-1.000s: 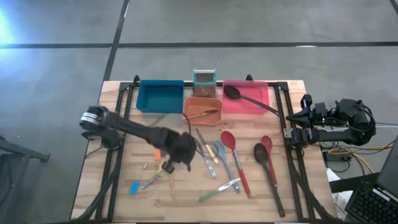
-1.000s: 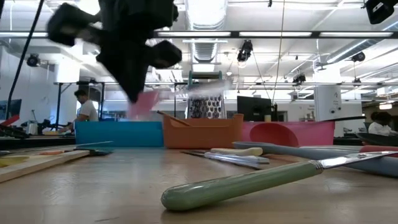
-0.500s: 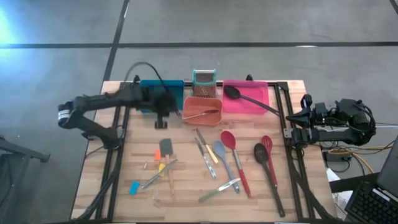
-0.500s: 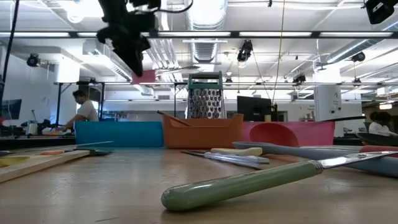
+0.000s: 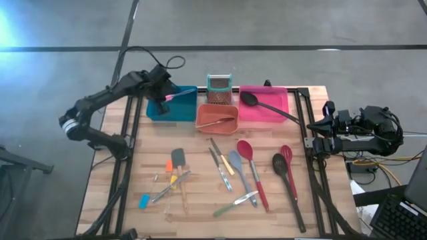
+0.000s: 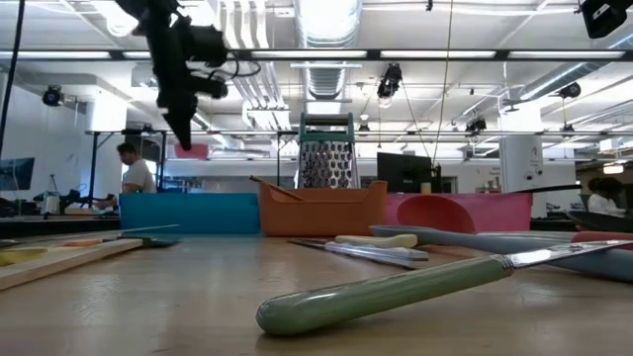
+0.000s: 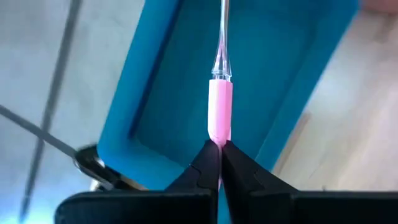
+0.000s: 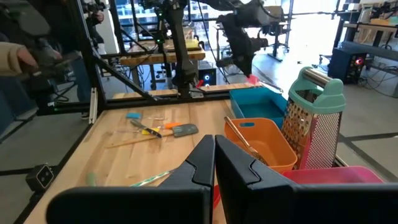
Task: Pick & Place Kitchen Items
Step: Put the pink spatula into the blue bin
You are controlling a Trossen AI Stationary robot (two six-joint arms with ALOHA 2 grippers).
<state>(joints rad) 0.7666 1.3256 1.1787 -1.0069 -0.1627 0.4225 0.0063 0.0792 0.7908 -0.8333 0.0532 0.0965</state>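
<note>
While the left tool (image 7: 219, 152) hangs over the blue bin (image 5: 172, 103) at the back left of the desk (image 5: 200, 207), its fingers are pinched tight on the end of a pink-handled utensil (image 7: 219, 112), which sticks out over the inside of the bin with its clear or metal tip pointing away from the wrist. From the low view you can see the pink handle (image 6: 191, 151) up in the air, well above the bin's rim, so it isn't resting on anything.

Right tool (image 8: 213, 155) is parked off the right edge of the desk, fingers pressed together with nothing between them.

Everything else is just lying around: a black ladle (image 5: 267, 107) rests across the pink bin (image 5: 263, 110), the orange bin (image 5: 217, 118) has a thin utensil inside, and a grater (image 5: 218, 88) stands behind it. In the middle of the desk there's a red spoon (image 5: 250, 170), a red slotted spoon (image 5: 289, 163), a black slotted spoon (image 5: 287, 183), and a green-handled knife (image 5: 233, 203). Further left sit a grey spatula (image 5: 178, 160) and a little blue-handled tool (image 5: 144, 201).
</note>
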